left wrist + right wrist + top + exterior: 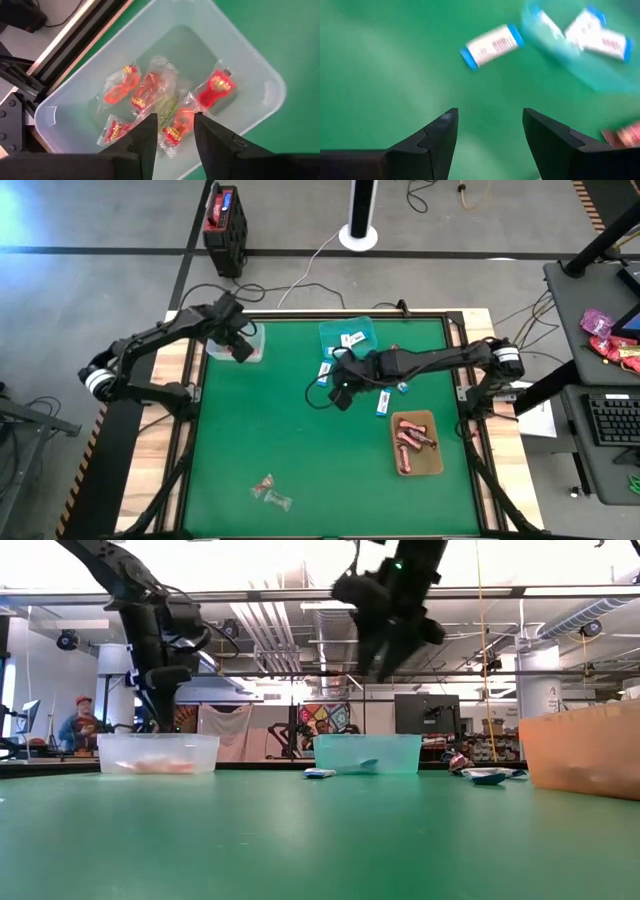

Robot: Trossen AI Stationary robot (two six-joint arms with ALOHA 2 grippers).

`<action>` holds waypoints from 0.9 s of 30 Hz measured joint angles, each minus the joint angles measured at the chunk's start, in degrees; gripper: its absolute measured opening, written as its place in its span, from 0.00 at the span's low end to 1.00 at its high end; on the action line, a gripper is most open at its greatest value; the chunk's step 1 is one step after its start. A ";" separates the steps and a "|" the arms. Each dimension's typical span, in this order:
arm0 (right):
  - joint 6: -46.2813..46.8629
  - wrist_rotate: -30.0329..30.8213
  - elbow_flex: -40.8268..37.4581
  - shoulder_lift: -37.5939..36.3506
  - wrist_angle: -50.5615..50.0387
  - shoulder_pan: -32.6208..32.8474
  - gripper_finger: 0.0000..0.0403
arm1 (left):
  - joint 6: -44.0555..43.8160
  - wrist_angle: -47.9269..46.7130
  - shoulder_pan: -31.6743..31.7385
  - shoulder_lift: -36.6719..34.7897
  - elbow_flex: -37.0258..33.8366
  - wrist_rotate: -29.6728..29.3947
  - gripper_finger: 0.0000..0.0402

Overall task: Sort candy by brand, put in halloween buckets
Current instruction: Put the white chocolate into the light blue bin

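Note:
My left gripper (pixel 172 125) hangs open above the pale mint container (pixel 236 346), which holds several clear twists with red-pink sweets (pixel 145 92). My right gripper (pixel 490 120) is open above the green mat near the table's middle (pixel 340 392), well off the surface in the low view (pixel 385 625). A white-and-blue packet (pixel 491 45) lies on the mat ahead of it, beside the teal container (pixel 347 336) with packets inside. The amber tray (pixel 417 443) holds dark red-brown bars. Two clear twists (pixel 270 492) lie near the table's near edge.
More white-and-blue packets lie loose on the mat (pixel 383 402) (pixel 403 388) between the teal container and the amber tray. A black frame (pixel 465 330) borders the mat. Cables and a desk with a keyboard (pixel 612 420) sit beyond the table's right side.

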 joint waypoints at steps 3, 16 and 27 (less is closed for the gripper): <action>0.94 -1.91 -0.01 0.14 -6.35 -1.86 0.54 | -3.63 0.60 -2.61 -2.17 -0.18 1.11 0.29; 5.34 -13.62 -7.32 0.16 -12.97 -10.28 0.54 | -12.08 20.88 -29.15 -15.35 -8.67 2.28 0.29; 10.87 -17.45 -8.85 2.75 -16.25 -11.64 0.54 | -12.33 23.44 -35.62 -19.32 -8.38 -8.92 0.29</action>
